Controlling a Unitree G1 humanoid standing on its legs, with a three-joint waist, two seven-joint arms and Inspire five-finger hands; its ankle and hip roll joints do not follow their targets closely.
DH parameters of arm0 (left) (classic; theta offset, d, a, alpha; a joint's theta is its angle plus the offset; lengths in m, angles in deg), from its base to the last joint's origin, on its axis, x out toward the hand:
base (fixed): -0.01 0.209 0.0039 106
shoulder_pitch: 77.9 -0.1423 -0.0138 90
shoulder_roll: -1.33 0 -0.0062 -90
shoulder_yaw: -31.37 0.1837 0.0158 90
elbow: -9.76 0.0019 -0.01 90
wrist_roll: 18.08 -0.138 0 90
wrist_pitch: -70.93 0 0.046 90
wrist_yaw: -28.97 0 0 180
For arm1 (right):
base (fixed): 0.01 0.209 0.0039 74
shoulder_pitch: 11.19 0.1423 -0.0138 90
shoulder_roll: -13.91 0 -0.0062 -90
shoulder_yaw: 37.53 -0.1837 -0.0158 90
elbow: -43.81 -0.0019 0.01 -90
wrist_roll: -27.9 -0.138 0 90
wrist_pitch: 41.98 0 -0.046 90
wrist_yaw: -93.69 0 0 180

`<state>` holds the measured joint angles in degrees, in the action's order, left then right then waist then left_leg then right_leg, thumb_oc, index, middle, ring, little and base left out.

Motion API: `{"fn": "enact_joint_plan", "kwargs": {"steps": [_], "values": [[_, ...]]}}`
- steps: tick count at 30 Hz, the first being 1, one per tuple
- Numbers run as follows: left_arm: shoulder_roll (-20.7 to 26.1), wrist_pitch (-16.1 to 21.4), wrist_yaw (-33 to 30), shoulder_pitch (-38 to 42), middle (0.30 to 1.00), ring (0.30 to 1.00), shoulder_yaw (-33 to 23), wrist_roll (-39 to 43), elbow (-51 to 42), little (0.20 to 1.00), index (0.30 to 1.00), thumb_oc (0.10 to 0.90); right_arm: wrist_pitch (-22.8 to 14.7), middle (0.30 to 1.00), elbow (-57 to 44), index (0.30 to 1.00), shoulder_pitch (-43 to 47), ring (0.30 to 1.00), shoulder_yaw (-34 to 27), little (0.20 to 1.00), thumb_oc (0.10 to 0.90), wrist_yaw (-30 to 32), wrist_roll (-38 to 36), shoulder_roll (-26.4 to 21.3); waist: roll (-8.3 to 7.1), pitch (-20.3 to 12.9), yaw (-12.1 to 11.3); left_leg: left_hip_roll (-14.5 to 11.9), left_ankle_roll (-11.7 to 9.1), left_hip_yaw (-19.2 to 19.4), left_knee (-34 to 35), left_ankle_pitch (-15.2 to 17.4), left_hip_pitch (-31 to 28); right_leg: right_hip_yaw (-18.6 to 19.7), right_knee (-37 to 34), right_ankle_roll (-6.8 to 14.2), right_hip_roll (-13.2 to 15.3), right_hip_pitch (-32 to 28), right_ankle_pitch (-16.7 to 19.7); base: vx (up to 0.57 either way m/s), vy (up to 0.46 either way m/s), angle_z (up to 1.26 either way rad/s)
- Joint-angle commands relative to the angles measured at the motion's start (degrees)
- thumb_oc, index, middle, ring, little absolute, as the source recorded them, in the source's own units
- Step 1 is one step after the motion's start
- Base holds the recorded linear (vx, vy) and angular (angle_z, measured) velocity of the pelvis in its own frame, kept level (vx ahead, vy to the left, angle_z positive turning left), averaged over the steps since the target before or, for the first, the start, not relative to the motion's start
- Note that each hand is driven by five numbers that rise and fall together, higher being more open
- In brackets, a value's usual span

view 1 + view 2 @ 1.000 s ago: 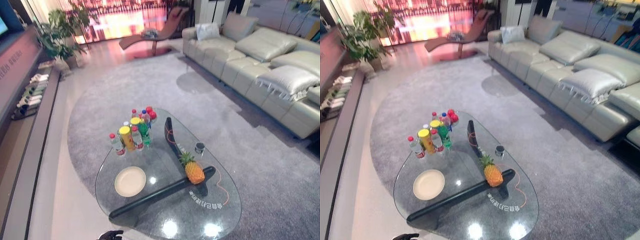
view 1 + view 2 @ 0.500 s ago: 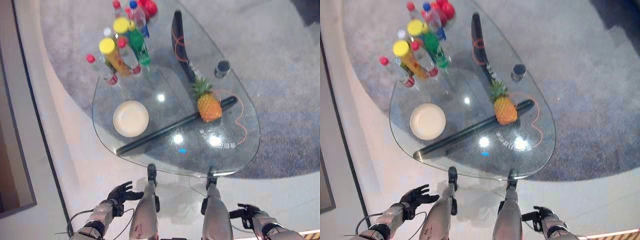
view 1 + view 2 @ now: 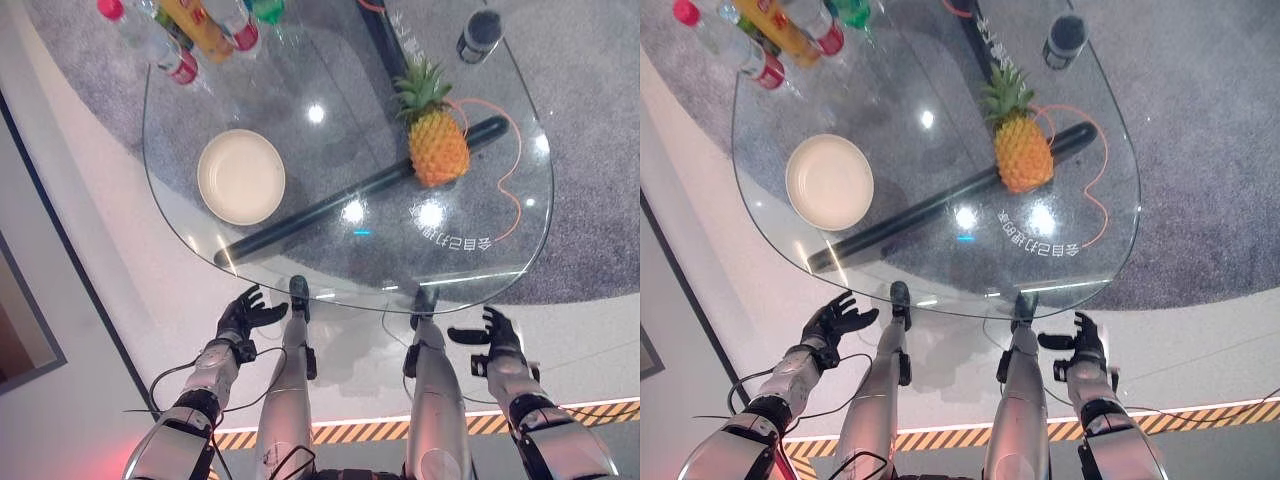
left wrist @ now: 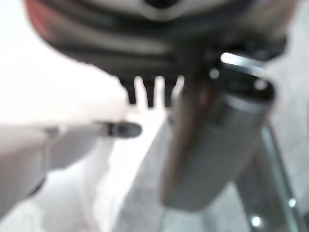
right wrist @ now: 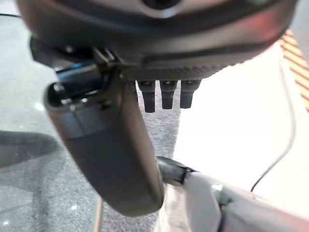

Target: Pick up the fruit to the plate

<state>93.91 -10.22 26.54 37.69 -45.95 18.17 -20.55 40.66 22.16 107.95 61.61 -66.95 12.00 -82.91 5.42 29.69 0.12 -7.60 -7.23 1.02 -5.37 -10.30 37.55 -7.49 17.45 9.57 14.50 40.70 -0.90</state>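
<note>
Both hands low and empty, short of the table.

From the left eye view I see my left hand (image 3: 245,315) and right hand (image 3: 497,338) with fingers spread, holding nothing, below the glass table's (image 3: 300,275) near edge. The pineapple (image 3: 436,145) stands well ahead of my right hand; the plate (image 3: 241,176) lies well ahead of my left, apart from the fruit. The right eye view shows the same, with bottles (image 3: 755,60) and a dark can (image 3: 1065,40) further off. In the wrist views each hand's fingers hang straight.
</note>
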Motion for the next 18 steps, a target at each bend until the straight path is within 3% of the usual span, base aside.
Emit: {"fn": "enact_joint_plan", "kwargs": {"steps": [1,7,18], "values": [[3.8,3.5,-5.0,-0.9,0.900,0.900,-2.1,1.2,1.4,0.900,0.900,0.800,-1.1,0.900,-1.3,0.900,-4.0,0.900,-0.6,0.900,0.800,4.0,-1.2,-1.2,-3.14,0.1,0.0,2.7,1.1,-1.1,-10.2,5.4,6.5,1.8,1.3,-1.6,-2.8,4.0,4.7,-0.02,-0.036,0.08],[3.9,4.5,-8.0,0.0,0.900,0.900,-2.7,0.7,2.1,0.900,0.900,0.800,-2.9,0.900,-1.0,0.900,-2.3,0.900,-0.9,0.900,0.800,5.0,-2.3,-1.5,-3.19,0.1,0.1,2.9,1.4,-1.8,-13.8,6.8,9.8,2.6,3.5,-1.9,-3.1,7.4,4.1,-0.01,-0.008,0.02],[4.7,5.1,-7.1,0.6,0.900,0.900,-2.7,0.9,3.1,0.900,0.900,0.800,-4.4,0.900,-0.4,0.900,-1.0,0.900,-1.7,0.900,0.800,6.2,-4.2,-2.8,-3.54,0.1,0.0,2.8,1.2,-1.9,-13.1,6.6,10.5,2.3,2.4,-2.0,-3.4,7.9,4.7,0.00,0.002,-0.01]]}}
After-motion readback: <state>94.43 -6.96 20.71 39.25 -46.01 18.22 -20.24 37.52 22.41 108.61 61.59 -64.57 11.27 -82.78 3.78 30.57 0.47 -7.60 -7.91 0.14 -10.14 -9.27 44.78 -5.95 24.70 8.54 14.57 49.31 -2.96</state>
